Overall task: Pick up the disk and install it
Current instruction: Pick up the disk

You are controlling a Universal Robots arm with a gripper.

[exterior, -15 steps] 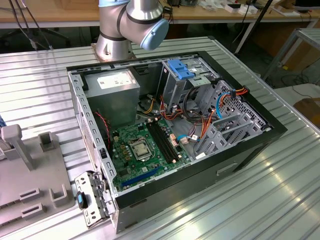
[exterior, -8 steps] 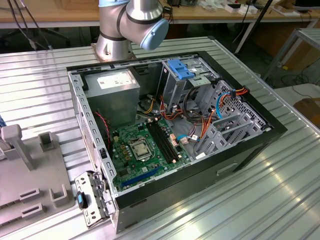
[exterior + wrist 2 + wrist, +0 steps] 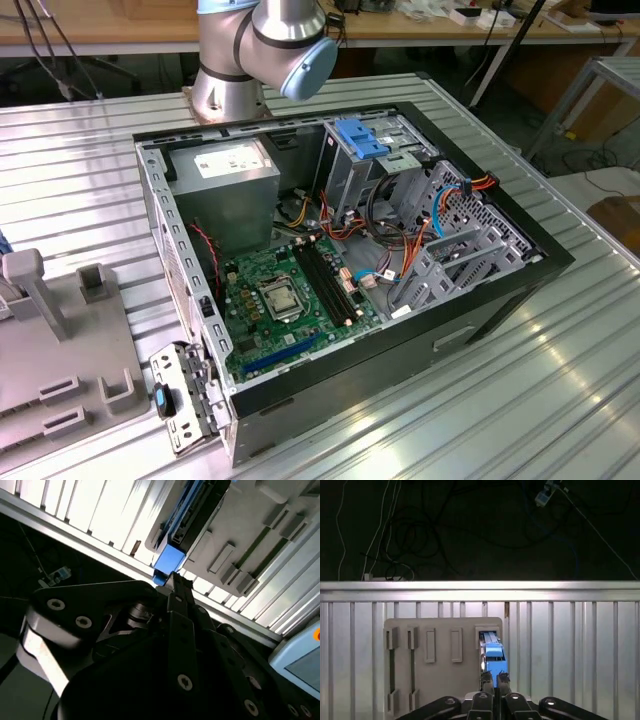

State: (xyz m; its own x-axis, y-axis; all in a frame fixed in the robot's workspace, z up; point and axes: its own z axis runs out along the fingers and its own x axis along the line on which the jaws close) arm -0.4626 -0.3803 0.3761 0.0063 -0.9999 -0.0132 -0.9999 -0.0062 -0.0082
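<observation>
The claw (image 3: 495,679) hangs with its tips pressed together over the ribbed metal worktop (image 3: 570,645). Just ahead of it the disk (image 3: 493,652) stands on edge in a slot of a grey holder plate (image 3: 440,680). Beyond the worktop's edge, cables (image 3: 387,574) trail across dark floor (image 3: 485,510).

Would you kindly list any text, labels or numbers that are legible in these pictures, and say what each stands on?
White label on the grey box: print too small to read.
Motherboard: markings too small to read.
Disk: no text visible.
Nothing else is legible.
</observation>
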